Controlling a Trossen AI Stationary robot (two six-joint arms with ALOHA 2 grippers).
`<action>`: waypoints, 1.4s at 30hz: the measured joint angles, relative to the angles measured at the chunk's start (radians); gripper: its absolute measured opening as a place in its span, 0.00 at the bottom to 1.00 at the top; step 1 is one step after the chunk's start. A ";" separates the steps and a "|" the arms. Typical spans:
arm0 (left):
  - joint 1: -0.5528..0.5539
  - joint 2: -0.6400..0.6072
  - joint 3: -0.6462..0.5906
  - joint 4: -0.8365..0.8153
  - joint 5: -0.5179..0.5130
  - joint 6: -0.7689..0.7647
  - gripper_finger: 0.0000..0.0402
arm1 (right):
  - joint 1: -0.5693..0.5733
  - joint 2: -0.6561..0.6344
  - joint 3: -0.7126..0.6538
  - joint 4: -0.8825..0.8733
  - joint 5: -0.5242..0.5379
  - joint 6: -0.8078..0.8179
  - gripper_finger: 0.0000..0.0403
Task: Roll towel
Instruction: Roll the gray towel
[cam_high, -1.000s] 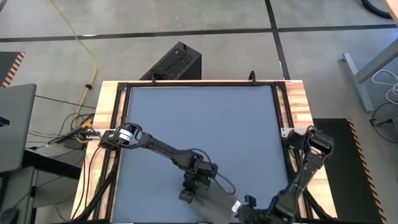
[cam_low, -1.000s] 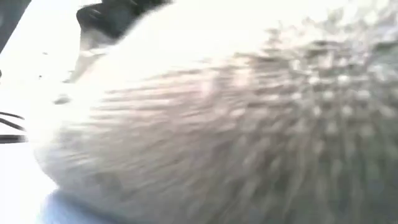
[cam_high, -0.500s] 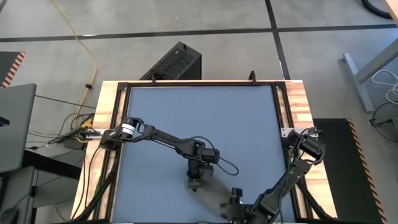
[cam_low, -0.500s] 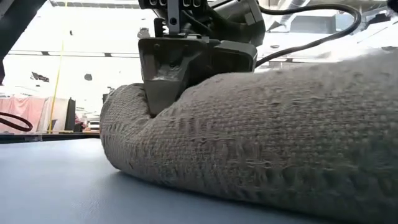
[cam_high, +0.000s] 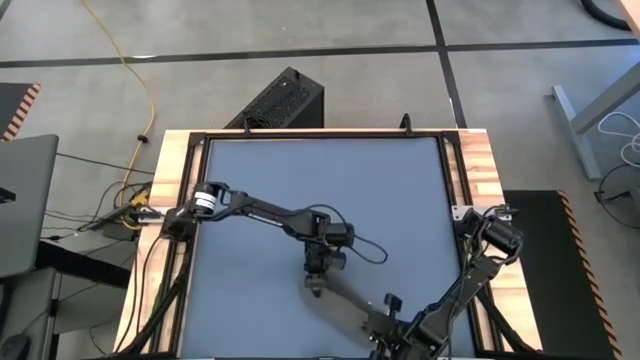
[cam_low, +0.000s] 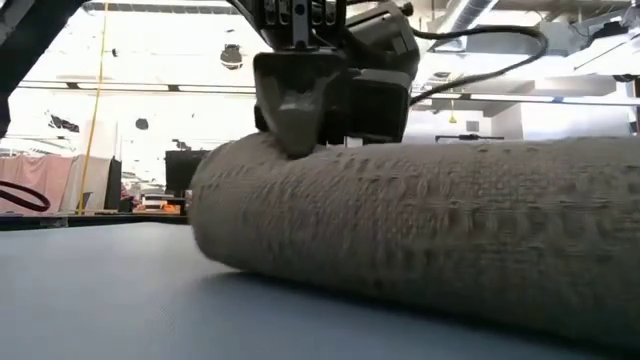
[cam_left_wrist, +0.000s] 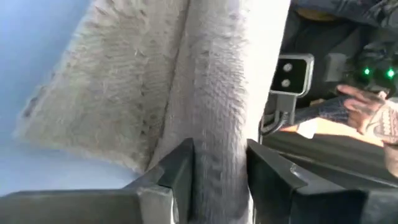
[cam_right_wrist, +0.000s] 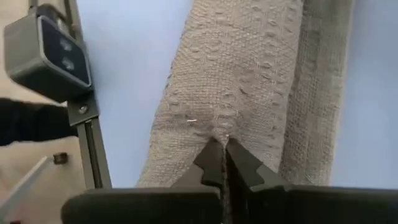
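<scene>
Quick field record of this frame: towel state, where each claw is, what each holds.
towel: rolled into a long tube, lying on the table near the front edge
left claw: at the roll's far end, fingers either side of the cloth, slightly apart
right claw: at the roll's near end, pinched shut on the towel

The left arm reaches from the table's left edge toward the near middle, its wrist bent downward, and the left gripper (cam_high: 315, 288) points down at one end of the towel (cam_high: 350, 308), its two fingers (cam_left_wrist: 180, 177) standing apart on either side of a fold. The right arm folds back from the right edge toward the near side, where the right gripper (cam_right_wrist: 225, 163) has its fingertips pinched together on the cloth.
</scene>
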 joint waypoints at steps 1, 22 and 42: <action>0.006 -0.009 0.000 -0.006 -0.001 0.005 0.30 | 0.000 0.000 0.000 -0.007 0.000 0.016 0.05; -0.152 -0.275 0.002 -0.031 -0.567 0.402 0.31 | -0.009 -0.004 -0.079 -0.022 -0.028 0.249 0.05; -0.126 -0.082 -0.021 -0.005 -0.682 0.420 0.11 | 0.004 -0.102 -0.086 -0.113 -0.047 0.220 0.17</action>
